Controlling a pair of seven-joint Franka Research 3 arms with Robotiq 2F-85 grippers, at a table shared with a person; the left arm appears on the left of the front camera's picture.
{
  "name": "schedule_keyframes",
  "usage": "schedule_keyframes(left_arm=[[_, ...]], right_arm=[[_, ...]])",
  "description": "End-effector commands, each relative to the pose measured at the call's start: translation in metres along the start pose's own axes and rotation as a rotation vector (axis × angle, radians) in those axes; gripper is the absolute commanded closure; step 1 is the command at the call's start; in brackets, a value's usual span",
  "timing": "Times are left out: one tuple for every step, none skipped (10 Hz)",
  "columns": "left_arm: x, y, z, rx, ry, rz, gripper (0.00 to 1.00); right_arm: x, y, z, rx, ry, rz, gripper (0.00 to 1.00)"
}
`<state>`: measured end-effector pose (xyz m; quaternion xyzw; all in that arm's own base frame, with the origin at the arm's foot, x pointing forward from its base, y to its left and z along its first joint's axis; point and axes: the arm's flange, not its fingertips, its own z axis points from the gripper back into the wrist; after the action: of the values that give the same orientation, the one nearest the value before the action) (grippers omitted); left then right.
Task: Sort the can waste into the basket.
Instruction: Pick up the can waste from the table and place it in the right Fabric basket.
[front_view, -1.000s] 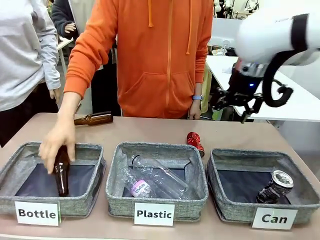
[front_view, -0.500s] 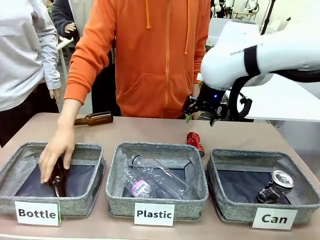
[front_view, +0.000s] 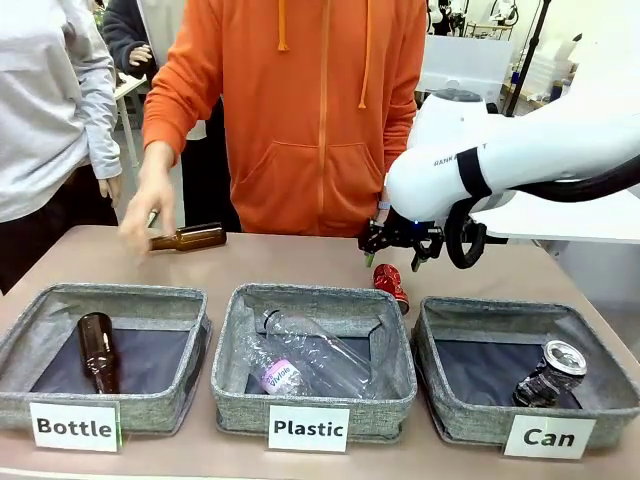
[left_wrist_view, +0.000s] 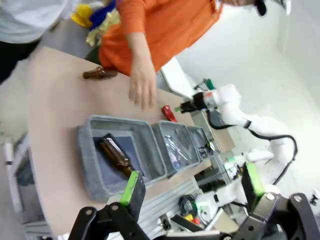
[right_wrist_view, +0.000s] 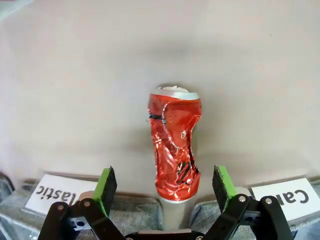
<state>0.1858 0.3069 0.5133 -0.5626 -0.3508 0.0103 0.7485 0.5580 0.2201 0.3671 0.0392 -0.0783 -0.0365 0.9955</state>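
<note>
At centre right of the front view, our right gripper (front_view: 393, 255) hovers above the red crushed can (front_view: 390, 286) on the table, fingers spread wide and empty to straddle it. The dark can (front_view: 545, 378) lies in the Can basket (front_view: 470, 420), lower right.

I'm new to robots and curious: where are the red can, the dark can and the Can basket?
Red can (right_wrist_view: 174, 145), right wrist view, middle of its crushed side.
Dark can (front_view: 565, 357), front view, its silver round end.
Can basket (front_view: 465, 420), front view, bare front wall.
</note>
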Motion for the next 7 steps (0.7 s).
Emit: schedule_keyframes(left_arm=[[0.005, 0.004, -0.058, -0.101, 0.133, -0.001, 0.0], [0.006, 0.007, -0.09, -0.123, 0.216, 0.005, 0.0], [0.001, 0.01, -0.122, -0.108, 0.306, 0.02, 0.0], [-0.011, 0.017, -0.162, -0.146, 0.414, 0.051, 0.0], [-0.023, 0.023, -0.193, -0.186, 0.494, 0.075, 0.0], [-0.031, 0.029, -0.214, -0.159, 0.547, 0.077, 0.0], [-0.039, 0.032, -0.234, -0.151, 0.561, 0.053, 0.0]], right_arm=[[-0.002, 0.005, -0.007, -0.042, -0.03, -0.023, 0.0], [-0.002, 0.003, -0.013, -0.039, -0.017, -0.016, 0.0], [-0.002, 0.003, -0.018, -0.055, -0.011, -0.012, 0.0], [-0.001, 0.003, -0.026, -0.048, 0.011, -0.004, 0.0], [0.001, 0.002, -0.034, -0.029, 0.025, -0.001, 0.0], [0.003, 0.004, -0.04, -0.033, 0.012, 0.0, 0.0], [0.008, 0.004, -0.05, -0.028, 0.017, -0.005, 0.0]])
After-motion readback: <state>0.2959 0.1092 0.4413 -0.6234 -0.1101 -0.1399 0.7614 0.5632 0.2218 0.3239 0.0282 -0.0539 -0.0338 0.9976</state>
